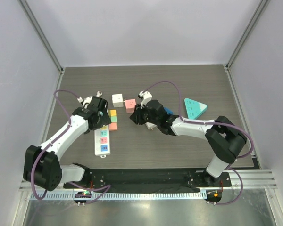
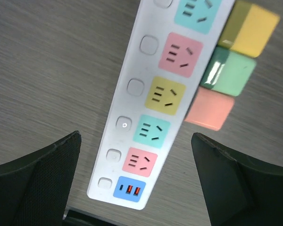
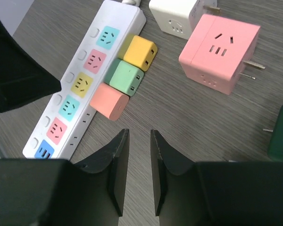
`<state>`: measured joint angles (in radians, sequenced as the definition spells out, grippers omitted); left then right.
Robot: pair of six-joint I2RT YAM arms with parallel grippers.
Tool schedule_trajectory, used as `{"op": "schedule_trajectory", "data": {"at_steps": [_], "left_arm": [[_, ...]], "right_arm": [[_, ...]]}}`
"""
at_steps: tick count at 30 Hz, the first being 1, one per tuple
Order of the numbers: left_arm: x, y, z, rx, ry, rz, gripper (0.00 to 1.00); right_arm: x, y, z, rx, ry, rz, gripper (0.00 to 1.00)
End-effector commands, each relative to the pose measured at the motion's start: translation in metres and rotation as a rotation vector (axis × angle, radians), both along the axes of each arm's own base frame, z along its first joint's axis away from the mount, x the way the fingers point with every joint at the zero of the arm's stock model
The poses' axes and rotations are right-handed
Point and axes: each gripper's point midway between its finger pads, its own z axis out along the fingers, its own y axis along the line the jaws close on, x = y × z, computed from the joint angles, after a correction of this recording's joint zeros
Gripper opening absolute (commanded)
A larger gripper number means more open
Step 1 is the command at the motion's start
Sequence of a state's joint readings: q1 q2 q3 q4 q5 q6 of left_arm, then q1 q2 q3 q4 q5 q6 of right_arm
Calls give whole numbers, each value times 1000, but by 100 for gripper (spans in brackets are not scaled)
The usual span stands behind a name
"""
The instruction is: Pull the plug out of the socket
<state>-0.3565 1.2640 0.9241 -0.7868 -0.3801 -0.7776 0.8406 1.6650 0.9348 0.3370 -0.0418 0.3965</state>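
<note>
A white power strip [image 1: 103, 142] lies lengthwise on the table, seen also in the left wrist view [image 2: 132, 87] and the right wrist view [image 3: 80, 84]. Three plugs sit against its right side: yellow [image 3: 140, 51], green [image 3: 127, 77] and salmon [image 3: 109, 101]. My left gripper [image 2: 136, 141] is wide open above the strip's middle, a finger on each side. My right gripper [image 3: 139, 134] is empty, its jaws only a narrow gap apart. It hovers over bare table just right of the salmon plug [image 1: 112, 126].
A white cube adapter [image 1: 118, 100] and a pink cube adapter [image 1: 130, 104] lie behind the plugs. A teal triangular strip [image 1: 195, 108] lies at the right. A dark green plug [image 3: 280, 134] lies right of my right gripper [image 1: 133, 117]. Grey walls enclose the table.
</note>
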Motion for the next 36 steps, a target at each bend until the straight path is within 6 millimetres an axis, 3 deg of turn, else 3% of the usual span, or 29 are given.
{"op": "schedule_trajectory", "data": {"at_steps": [1,6,11,18,28,36], "left_arm": [[-14,8,-26,47,86,22,100],[-21,-15,-44,30,69,-41,100],[-19,-30,-41,36,9,-125,100],[-25,-30,-52,37,27,-159,100],[-24,-11,-54,107,23,-177,100],[-22,-19,-69,18,83,-211,100]], "right_arm": [[-7,13,21,77,-37,42,31],[-8,17,14,89,-17,62,31],[-7,19,12,93,-8,70,31],[-8,18,12,91,-13,72,31],[-10,20,13,101,-10,84,31],[-9,19,14,104,-14,84,31]]}}
